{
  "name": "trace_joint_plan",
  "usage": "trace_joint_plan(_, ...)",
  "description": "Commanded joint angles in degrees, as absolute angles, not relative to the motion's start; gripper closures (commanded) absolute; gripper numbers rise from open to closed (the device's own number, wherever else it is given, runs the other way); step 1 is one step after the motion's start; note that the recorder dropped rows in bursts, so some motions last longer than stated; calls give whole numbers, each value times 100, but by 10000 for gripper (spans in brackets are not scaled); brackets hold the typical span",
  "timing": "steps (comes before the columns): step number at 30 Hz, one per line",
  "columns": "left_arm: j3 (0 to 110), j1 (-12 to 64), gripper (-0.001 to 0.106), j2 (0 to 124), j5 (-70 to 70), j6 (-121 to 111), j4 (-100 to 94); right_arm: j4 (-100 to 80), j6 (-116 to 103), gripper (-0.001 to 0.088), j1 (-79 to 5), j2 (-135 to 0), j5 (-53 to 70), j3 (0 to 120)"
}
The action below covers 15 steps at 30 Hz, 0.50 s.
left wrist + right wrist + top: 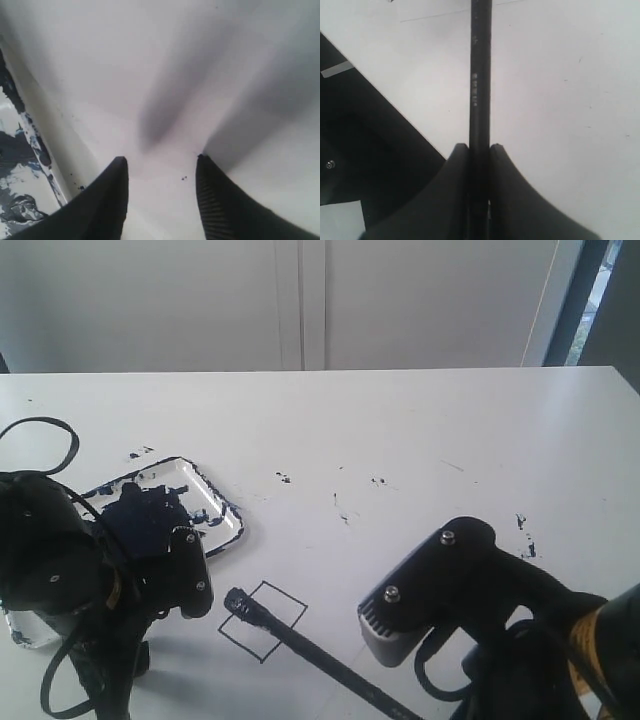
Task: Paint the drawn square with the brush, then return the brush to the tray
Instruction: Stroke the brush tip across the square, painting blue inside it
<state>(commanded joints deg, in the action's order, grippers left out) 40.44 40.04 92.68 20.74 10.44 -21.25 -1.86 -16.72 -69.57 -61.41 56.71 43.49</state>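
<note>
A: Status?
B: My right gripper (pixel 480 146) is clamped on the brush (pixel 300 645). The handle is pinched between both fingers and the shaft runs straight out ahead. The tip sits on the outline of the square (pixel 262 620), well ahead of the fingers. Inside looks white.
A: Left?
B: Left gripper (pixel 161 165) is spread and empty, with the tray (pixel 232 518) just beside it.
A: Advice?
B: I'd go with light pressure and short strokes inside the outline. Don't let the handle twist.
</note>
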Motion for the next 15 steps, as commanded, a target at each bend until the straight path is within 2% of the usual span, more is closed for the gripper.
trace_joint_plan(15, 4044, 4004, 570, 9268, 2098, 1044, -2125, -945, -1672, 868, -6957, -7163, 5496, 4619)
